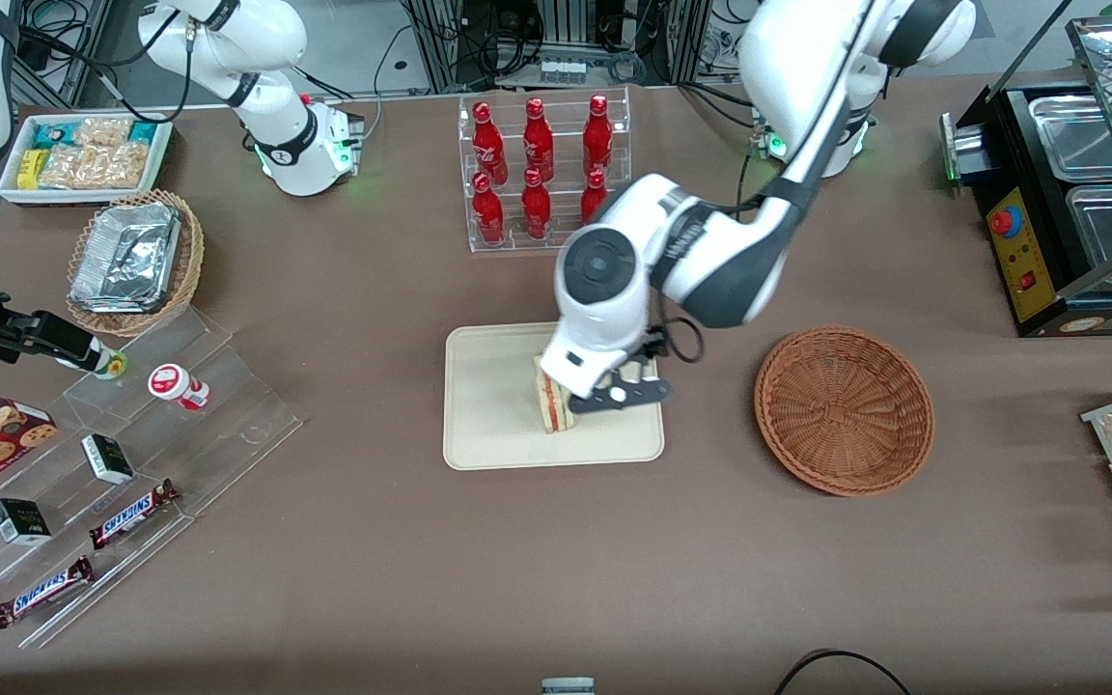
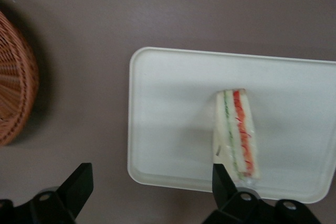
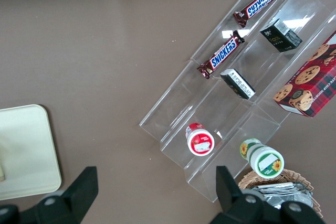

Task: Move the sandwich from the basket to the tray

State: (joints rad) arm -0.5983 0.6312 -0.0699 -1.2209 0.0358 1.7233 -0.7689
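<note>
**Sandwich on the tray, gripper open above it**

The sandwich (image 1: 552, 403) lies on the cream tray (image 1: 493, 405), its striped cut edge of red, orange and green facing up. It sits at about the middle of the tray. In the wrist view the sandwich (image 2: 237, 135) rests flat on the tray (image 2: 168, 119), well inside the rim.

The gripper (image 1: 614, 386) hangs well above the tray, beside the sandwich. Its fingers (image 2: 79, 184) are spread wide and hold nothing. One finger shows over bare counter off the tray; the other shows at the sandwich's narrow end, though contact cannot be told.

The basket (image 1: 844, 410) stands on the counter near the tray, toward the working arm's end, with no item in it. Only part of its woven wall (image 2: 16, 77) shows in the wrist view, apart from the tray.

A clear rack of red bottles (image 1: 539, 159) stands farther from the front camera than the tray.
</note>
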